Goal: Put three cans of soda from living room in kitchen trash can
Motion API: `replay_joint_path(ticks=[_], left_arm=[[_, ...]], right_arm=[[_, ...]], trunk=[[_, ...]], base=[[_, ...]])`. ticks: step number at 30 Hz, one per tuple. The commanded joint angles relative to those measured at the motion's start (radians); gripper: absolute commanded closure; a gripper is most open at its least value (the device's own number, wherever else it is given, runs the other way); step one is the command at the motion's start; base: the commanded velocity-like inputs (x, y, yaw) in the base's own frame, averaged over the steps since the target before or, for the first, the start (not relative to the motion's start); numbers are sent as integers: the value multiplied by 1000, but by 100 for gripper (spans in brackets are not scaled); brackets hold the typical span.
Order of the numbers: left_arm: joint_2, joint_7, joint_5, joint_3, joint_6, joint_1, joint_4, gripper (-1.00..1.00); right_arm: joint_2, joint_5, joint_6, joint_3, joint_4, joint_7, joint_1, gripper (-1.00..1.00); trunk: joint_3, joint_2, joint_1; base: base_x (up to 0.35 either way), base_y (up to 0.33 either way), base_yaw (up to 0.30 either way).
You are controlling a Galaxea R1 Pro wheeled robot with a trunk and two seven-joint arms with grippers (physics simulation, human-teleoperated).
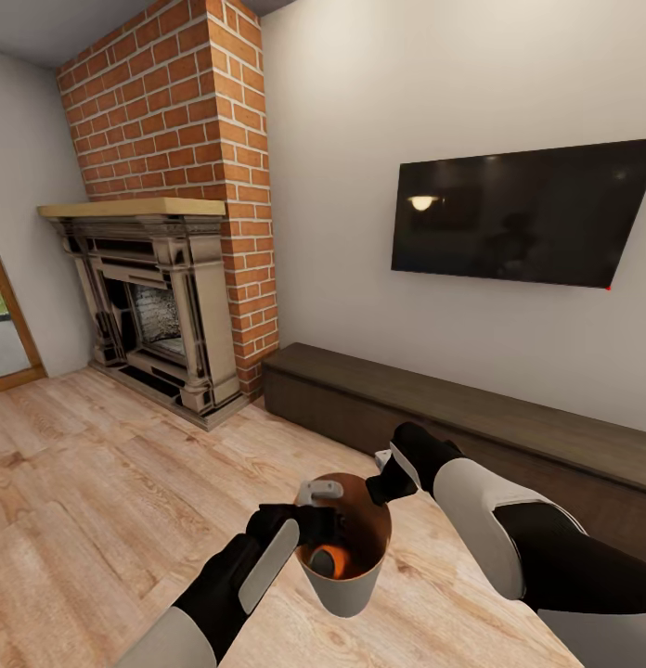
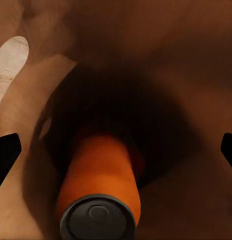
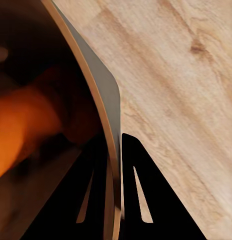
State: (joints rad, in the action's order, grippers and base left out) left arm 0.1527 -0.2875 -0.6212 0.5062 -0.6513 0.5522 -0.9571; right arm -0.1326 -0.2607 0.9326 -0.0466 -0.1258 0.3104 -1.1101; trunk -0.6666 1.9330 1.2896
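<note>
Pinching tash can (image 1: 346, 584) rim w/ right gripper (image 3: 116, 200); left gripper (image 2: 116, 150) spread, apparently over orange can (image 2: 101, 185).

Red-brick chimney (image 1: 188, 111) rises in the room corner. Against its base, a grey-and-black fireplace surround (image 1: 151, 311) with a pale wooden mantel shelf (image 1: 133, 208) on top. Right of the chimney, a dark TV (image 1: 527, 213) hangs on the white wall; a lamp reflection shows in its screen. Below the TV, a long low dark-brown cabinet (image 1: 453, 408) runs along the wall. Light wood floor (image 1: 100, 482) spreads before the fireplace. Left of it, a wood-framed doorway (image 1: 7, 325).
</note>
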Motion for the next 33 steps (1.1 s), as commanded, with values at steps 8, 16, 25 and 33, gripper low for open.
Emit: replay_joint_path(ticks=[8,16,25,33], left_arm=[[-3,2,-1,0,12,0,-15,-100],[-14,6,-3,0,-30,-4,-130,-100],[-16,-27,-6,-10,-138,-5,-343,-100],[-29,-73,-6,-14,-194,-6,-419,-100]], right_arm=[[3,23,3,18,-1,7,0,100],[14,20,4,19,-1,7,-1,100],[42,20,5,20,-3,7,4,100],[74,21,5,21,-7,7,6,100]], trunk=[[0,0,0],[0,0,0],[0,0,0],[0,0,0]], base=[[0,0,0],[0,0,0],[0,0,0],[0,0,0]])
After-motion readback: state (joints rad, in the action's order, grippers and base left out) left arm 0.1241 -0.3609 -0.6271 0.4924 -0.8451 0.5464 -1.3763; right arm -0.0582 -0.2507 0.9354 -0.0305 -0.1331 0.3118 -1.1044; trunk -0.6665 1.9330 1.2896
